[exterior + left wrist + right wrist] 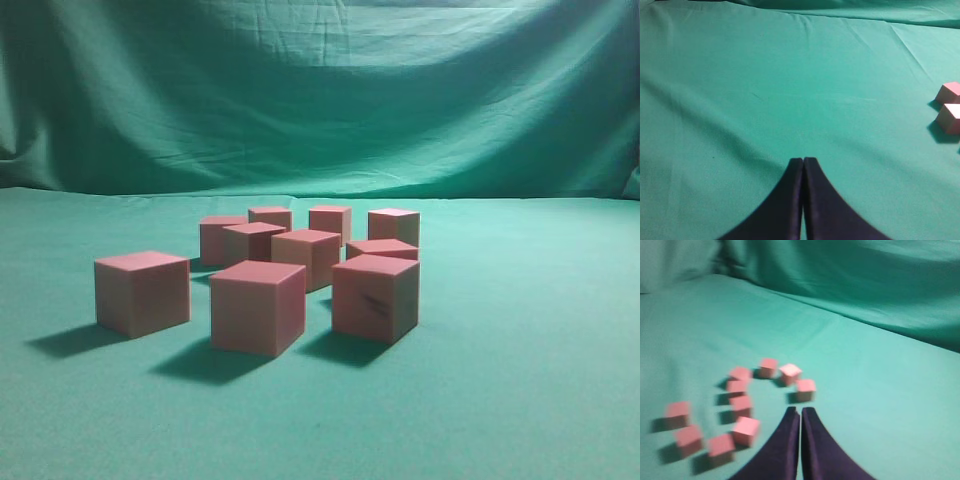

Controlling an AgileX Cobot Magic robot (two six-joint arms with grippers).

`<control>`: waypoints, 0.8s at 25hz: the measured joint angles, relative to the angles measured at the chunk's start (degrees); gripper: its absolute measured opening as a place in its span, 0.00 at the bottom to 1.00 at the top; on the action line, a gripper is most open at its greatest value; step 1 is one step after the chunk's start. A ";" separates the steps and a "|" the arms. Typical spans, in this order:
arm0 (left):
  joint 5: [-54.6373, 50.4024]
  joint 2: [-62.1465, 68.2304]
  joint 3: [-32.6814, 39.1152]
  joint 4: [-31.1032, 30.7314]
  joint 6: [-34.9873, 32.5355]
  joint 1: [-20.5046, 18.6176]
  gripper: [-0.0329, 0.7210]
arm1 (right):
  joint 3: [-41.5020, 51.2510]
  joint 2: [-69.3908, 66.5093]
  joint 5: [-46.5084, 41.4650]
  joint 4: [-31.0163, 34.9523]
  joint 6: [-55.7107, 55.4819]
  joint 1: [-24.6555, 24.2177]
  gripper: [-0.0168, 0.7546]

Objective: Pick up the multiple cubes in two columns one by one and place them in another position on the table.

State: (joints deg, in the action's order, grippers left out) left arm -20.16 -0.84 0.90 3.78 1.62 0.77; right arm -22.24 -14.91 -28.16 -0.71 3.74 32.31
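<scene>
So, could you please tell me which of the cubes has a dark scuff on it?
The front-right cube in the exterior view: its shaded side shows a dark streak, while the other cubes look clean.

We see dim, soft light from the upper right in the exterior view, throwing the cubes' [257, 306] shadows left across the counter [520, 400]. Our right wrist view is smeared with blur; the left wrist view stays fairly sharp.
</scene>
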 joint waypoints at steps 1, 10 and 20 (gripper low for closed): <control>0.00 0.00 0.00 0.00 0.00 0.00 0.04 | 1.76 0.99 1.20 -0.07 0.00 -2.30 0.02; 0.00 0.00 0.00 0.00 0.00 0.00 0.04 | 14.40 11.05 5.61 0.24 0.00 -21.31 0.02; 0.00 0.00 0.00 0.00 0.00 0.00 0.04 | 23.72 15.55 6.10 1.28 -0.48 -30.10 0.02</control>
State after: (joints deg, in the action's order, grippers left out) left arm -20.16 -0.84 0.90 3.78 1.62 0.77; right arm 1.48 0.64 -22.07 0.57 3.26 2.21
